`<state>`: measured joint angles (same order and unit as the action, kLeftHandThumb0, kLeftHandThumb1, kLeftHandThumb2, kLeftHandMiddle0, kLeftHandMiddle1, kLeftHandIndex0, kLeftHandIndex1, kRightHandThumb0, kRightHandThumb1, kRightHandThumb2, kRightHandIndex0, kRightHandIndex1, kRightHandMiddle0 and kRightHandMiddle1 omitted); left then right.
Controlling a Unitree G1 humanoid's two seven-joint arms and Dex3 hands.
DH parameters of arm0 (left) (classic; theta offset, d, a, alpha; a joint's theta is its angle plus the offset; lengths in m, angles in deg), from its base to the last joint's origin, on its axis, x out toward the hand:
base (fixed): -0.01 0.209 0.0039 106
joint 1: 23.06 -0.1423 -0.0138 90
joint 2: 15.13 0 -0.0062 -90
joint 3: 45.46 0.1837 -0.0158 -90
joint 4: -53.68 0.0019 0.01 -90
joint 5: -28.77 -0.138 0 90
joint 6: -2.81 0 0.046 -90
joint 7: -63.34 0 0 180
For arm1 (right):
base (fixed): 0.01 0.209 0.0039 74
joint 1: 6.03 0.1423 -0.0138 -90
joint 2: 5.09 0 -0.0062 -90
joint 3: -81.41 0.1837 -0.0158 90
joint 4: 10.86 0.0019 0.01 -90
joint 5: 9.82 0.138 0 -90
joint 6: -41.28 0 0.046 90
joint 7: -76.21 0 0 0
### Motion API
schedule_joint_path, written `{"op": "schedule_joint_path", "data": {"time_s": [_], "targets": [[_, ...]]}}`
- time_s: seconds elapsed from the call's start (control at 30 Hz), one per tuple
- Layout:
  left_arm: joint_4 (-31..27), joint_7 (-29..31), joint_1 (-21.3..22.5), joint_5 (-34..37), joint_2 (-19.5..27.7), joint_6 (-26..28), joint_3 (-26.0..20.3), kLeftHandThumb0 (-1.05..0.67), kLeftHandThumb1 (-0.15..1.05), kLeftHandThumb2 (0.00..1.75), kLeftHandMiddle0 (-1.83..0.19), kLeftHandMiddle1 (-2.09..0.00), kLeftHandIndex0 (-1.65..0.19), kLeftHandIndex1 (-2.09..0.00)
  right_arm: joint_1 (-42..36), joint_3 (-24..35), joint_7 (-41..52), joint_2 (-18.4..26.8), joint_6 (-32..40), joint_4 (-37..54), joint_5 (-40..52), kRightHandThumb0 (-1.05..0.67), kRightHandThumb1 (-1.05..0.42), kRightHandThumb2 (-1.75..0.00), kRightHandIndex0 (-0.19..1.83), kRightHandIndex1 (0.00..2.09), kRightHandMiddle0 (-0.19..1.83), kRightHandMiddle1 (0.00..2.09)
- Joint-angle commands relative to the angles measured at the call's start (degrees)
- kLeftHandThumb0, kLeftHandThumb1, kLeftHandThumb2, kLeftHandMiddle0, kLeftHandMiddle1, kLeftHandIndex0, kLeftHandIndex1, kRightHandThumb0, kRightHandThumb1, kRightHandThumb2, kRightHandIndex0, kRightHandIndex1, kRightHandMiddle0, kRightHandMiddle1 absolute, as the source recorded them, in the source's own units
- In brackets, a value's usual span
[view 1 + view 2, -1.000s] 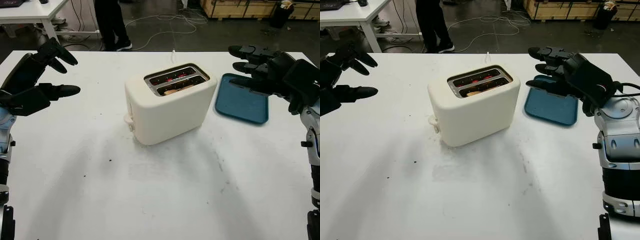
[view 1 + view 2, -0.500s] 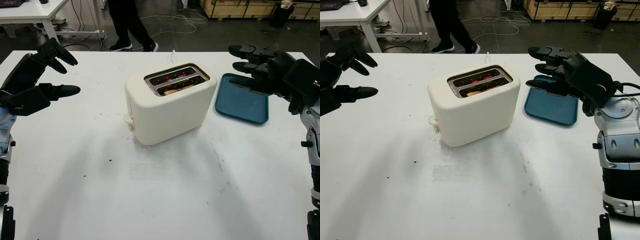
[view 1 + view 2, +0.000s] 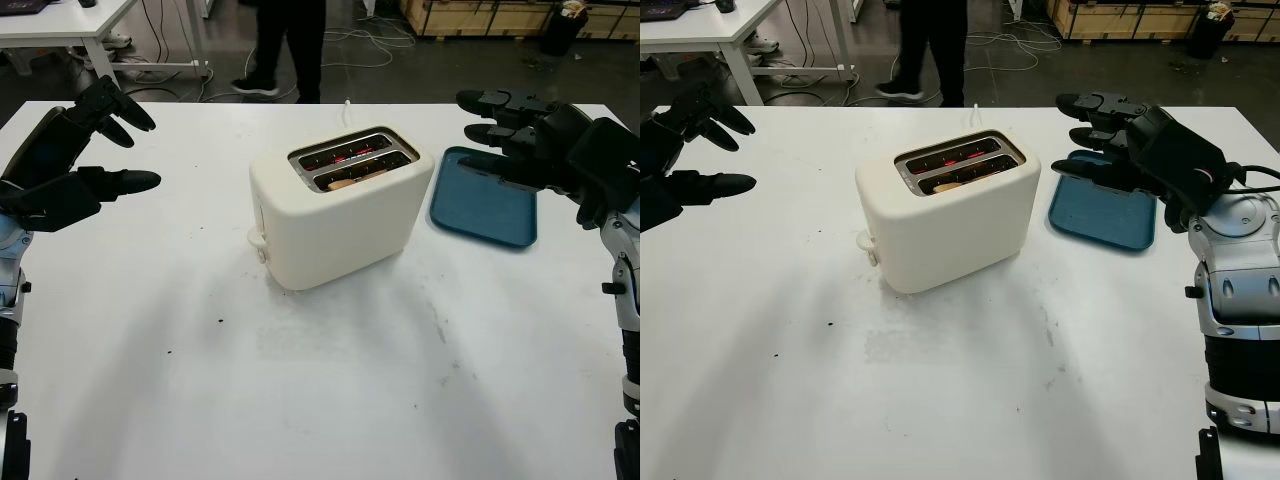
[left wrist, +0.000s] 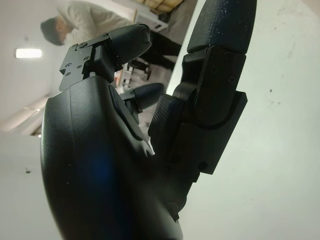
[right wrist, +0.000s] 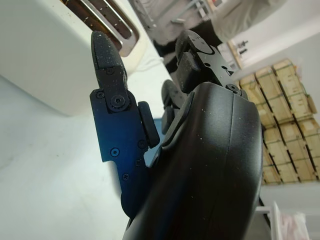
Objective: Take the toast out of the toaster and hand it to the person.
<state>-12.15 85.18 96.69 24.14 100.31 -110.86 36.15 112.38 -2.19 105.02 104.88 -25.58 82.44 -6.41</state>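
Left eye view: toast (image 3: 347, 183) sunk in toaster (image 3: 335, 215) front slot, mid-table.
My right hand (image 3: 540, 150): open, empty, nearer, over tray (image 3: 482, 211).
My left hand (image 3: 70, 160): open, empty, left edge.

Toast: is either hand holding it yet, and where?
Nothing is held. The toast sits in the toaster. The left hand and right hand are open, either side of it.
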Motion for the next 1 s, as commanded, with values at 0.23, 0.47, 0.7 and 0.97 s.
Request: {"op": "schedule_joint_path", "data": {"time_s": [0.23, 0.47, 0.7, 0.97], "targets": [[-0.3, -0.2, 0.1, 0.4, 0.0, -0.2, -0.2, -1.05, 0.92, 0.23, 0.0, -1.66, 0.0, -1.56, 0.7, 0.0, -0.4, 0.0, 0.0, 0.2, 0.0, -0.49, -0.92, -0.03, 0.17, 0.36, 0.34, 0.0], [-0.5, -0.1, 0.0, 0.7, -0.1, 0.4, -0.3, -1.05, 0.92, 0.22, 0.0, -1.67, 0.0, -1.57, 0.6, 0.0, -0.1, 0.0, -0.3, 0.2, 0.2, -0.47, -0.92, -0.04, 0.16, 0.35, 0.33, 0.0], [-0.2, -0.4, 0.0, 0.3, 0.0, -0.3, -0.3, -1.05, 0.92, 0.22, 0.0, -1.66, 0.0, -1.56, 0.5, -0.2, -0.7, 0.1, 0.6, 1.2, -0.3, -0.47, -0.92, -0.04, 0.17, 0.36, 0.34, 0.01], [-0.7, -0.1, -0.1, 0.9, -0.2, 0.6, -0.5, -1.05, 0.92, 0.21, 0.0, -1.68, 0.0, -1.58, 0.4, 0.1, -0.3, -0.1, -0.3, 0.2, 0.1, -0.47, -0.92, -0.04, 0.17, 0.36, 0.33, 0.01]]}}
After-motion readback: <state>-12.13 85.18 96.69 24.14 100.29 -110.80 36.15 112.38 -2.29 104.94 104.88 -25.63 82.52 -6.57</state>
